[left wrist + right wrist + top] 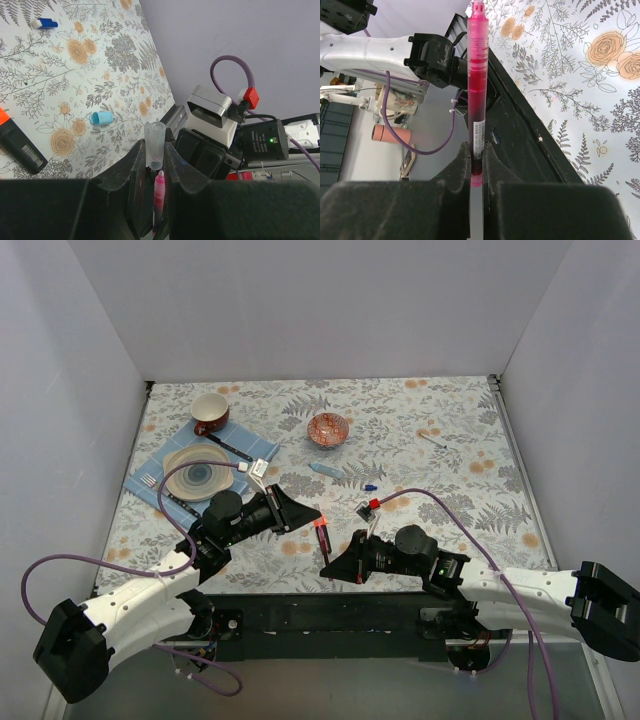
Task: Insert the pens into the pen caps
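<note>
My left gripper (310, 512) is shut on a clear, translucent pen cap (154, 145), open end toward the pen. My right gripper (328, 566) is shut on the rear end of the thin magenta-red pen (476, 90). The pen's tip (159, 175) sits just short of the cap's mouth, in line with it; in the top view the pen (322, 540) bridges the two grippers. On the table lie a light blue cap (101, 118), a dark blue cap (45, 23), the black marker with orange tip (20, 145) and the light blue pen (325, 470).
At the back left a blue mat (150, 468) holds a plate (197, 472), dark cutlery (228, 448) and a brown cup (210, 412). A red patterned bowl (328, 428) stands mid-back. The dark blue cap also shows in the top view (370, 486).
</note>
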You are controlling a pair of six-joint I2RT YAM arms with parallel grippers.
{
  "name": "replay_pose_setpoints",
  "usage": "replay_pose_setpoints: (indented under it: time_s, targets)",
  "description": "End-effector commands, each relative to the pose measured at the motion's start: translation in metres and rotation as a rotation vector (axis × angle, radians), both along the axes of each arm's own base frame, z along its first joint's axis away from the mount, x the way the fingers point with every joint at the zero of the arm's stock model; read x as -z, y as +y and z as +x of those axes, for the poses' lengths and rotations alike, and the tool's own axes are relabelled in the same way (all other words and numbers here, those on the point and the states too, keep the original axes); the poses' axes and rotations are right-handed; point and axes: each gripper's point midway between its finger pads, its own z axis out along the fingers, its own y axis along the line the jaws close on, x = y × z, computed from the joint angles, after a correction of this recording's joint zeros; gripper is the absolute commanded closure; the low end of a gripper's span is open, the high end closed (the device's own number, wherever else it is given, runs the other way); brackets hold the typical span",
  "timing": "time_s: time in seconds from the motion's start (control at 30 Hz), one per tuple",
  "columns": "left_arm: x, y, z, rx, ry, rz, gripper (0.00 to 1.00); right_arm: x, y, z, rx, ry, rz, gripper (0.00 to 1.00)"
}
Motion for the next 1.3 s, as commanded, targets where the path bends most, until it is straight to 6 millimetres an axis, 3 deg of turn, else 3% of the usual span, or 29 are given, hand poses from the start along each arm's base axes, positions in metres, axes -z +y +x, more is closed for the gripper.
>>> replay_pose_setpoints:
  time_s: [0.0, 1.27]
  targets:
    - [-0.015, 0.0, -0.002, 0.002, -0.026, -0.029, 1.0, -0.006, 0.002, 0.001, 0.007, -0.009, 0.031, 0.99]
    - [-0.027, -0.001, 0.009, -0.033, -0.041, -0.016, 1.0, -0.005, 0.004, -0.001, -0.004, -0.006, 0.026, 0.99]
